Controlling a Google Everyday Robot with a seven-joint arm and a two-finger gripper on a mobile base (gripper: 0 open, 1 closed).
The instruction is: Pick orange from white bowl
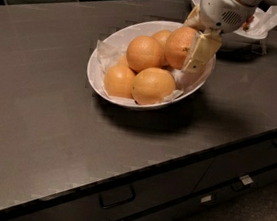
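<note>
1. My white two-finger gripper (pixel 189 45): upper right of the scene, reaching down over the right side of item 4.
2. My fingers (pixel 202 50), cream-coloured pads: closed round item 3. One lies on its right flank in plain view; the other is mostly hidden behind it.
3. Round reddish-orange orange (pixel 177 42): clasped between my fingers, over the right part of item 4, close to the other fruit. I cannot tell whether it touches them.
4. Wide oval glossy white bowl (pixel 95 79): stands on the desk, centre.
5. Crinkled white paper lining (pixel 105 53): inside the bowl, showing at the left rim and under my fingers.
6. Four paler yellow-orange oranges (pixel 144 54): lying in the bowl, packed together, left of item 3.
7. Dark grey flat desk (pixel 39 100): carries the bowl.
8. Dark drawer fronts (pixel 168 197) with handles: below the desk edge.
9. Second white bowl (pixel 249 33): on the desk behind my gripper, apart from item 4.
</note>
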